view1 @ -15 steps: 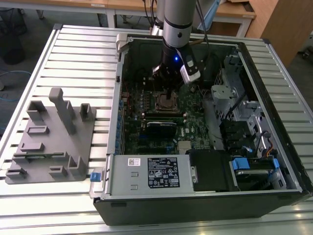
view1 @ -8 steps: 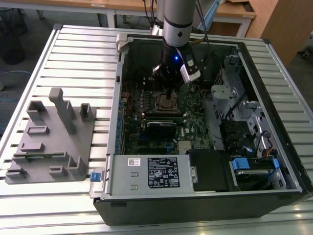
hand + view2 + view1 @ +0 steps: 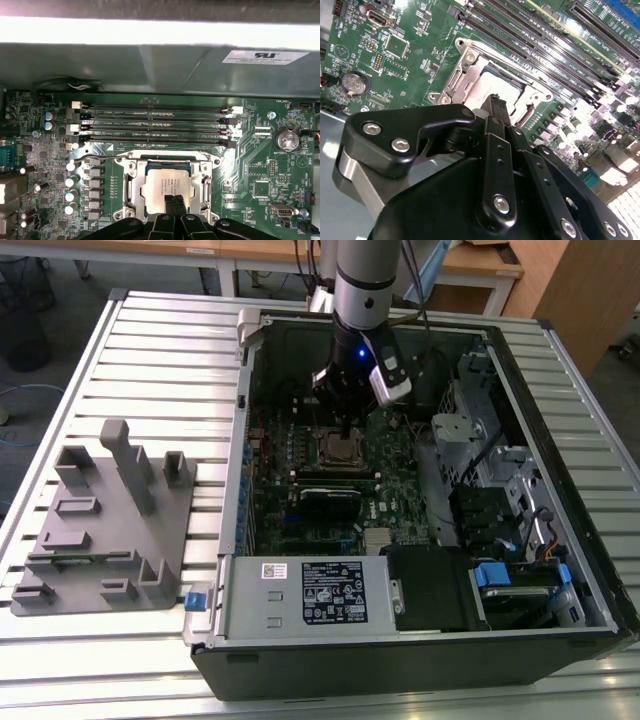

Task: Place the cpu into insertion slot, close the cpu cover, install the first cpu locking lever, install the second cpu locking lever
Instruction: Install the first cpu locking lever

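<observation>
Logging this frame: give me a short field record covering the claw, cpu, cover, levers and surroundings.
tool: claw shut, holding nothing, tips down over the cpu
chip: cpu seated in the insertion slot
cover: cpu cover appears to lie flat around the chip
levers: position cannot be told
setting: open computer case on a slatted table
other: grey fixture tray at the exterior view's left

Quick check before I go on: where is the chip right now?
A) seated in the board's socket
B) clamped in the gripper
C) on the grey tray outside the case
A: in the first wrist view the chip lies flat inside the socket, with the gripper poised over it.
</observation>
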Controlling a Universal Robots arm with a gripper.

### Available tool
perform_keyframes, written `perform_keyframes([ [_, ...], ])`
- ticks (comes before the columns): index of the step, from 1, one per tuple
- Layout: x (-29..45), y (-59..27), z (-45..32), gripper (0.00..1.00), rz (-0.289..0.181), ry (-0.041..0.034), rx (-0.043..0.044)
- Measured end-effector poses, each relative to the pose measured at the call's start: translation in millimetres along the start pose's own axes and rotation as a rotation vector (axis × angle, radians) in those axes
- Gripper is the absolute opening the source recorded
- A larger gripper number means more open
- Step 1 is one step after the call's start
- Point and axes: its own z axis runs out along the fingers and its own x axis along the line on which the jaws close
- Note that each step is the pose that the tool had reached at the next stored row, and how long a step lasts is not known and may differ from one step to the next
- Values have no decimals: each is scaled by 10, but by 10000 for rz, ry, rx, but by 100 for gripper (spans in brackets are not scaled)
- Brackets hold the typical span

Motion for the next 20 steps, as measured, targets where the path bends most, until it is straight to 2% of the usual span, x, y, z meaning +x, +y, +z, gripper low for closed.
perform_keyframes([
  [3, -1, 0, -37, 11, 0, 1, 0],
  [10, -1, 0, -44, 11, 0, 0, -1],
  [12, -2, 0, -95, 11, 0, 0, 0],
  [20, 25, 0, -89, 11, 0, 1, 0],
])
